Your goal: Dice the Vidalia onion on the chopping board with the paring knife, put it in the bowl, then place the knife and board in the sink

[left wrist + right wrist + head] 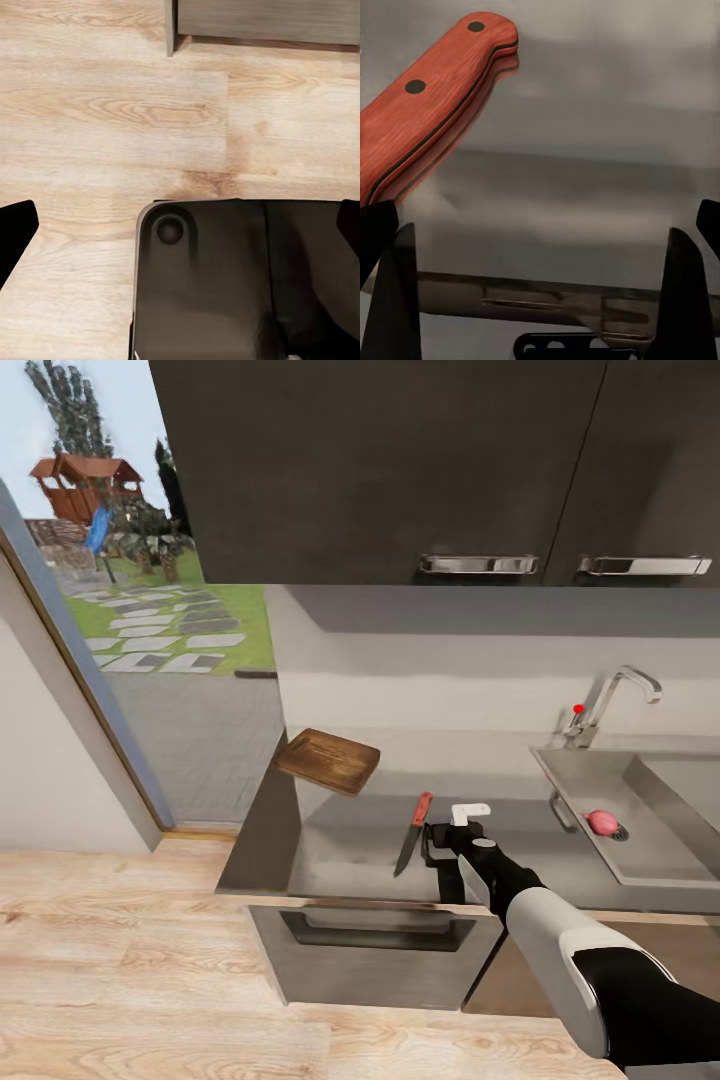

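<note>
The paring knife (414,832) lies on the grey countertop (340,850), its orange-red handle (427,112) pointing toward the wall. My right gripper (437,845) hovers open just to the right of it, fingers (682,300) spread with only bare counter between them. Far left on the counter rests the brown chopping board (326,760). The pinkish Vidalia onion (601,821) sits in the steel sink (660,850) near the drain. A small white shape (470,813) peeks out beyond the gripper; I cannot tell whether it is the bowl. My left gripper (180,232) hangs open over the wooden floor.
A chrome tap (605,710) with a red knob stands behind the sink. Dark wall cabinets (400,460) hang above the counter. A grey drawer front (370,945) juts out below the counter edge. My dark base (225,292) is under the left gripper.
</note>
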